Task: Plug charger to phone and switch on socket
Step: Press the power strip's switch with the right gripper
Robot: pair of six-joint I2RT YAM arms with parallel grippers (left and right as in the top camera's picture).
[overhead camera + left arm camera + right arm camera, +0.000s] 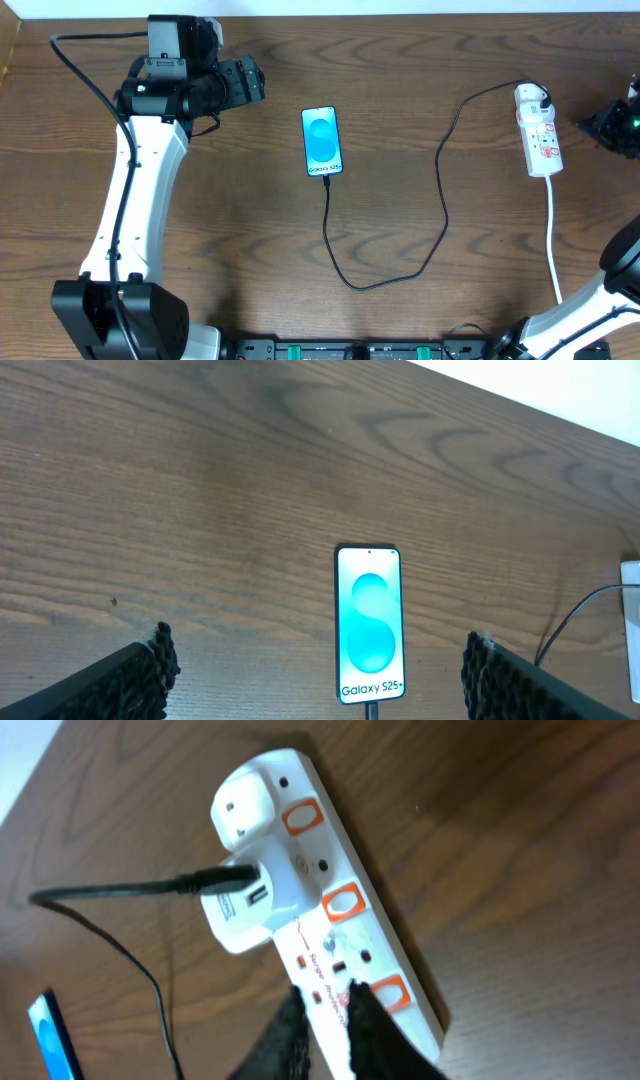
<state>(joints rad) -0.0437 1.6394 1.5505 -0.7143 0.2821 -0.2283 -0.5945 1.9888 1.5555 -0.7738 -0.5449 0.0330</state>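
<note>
On a wooden table (pixel 250 230), the right gripper (pixel 328 1020), fingers nearly together, sits over the power strip (pixel 345 935), the charger (pixel 245 905) plugged in just beyond its tips. The left gripper (pixel 318 655), spread wide, frames the lit phone (pixel 369 622) straight ahead.

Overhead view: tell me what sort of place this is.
Probably a robotics test bench rather than a home: a wood-grain table, a white robot arm mounted at its edge, and a phone, charger and socket laid out on it.
</note>
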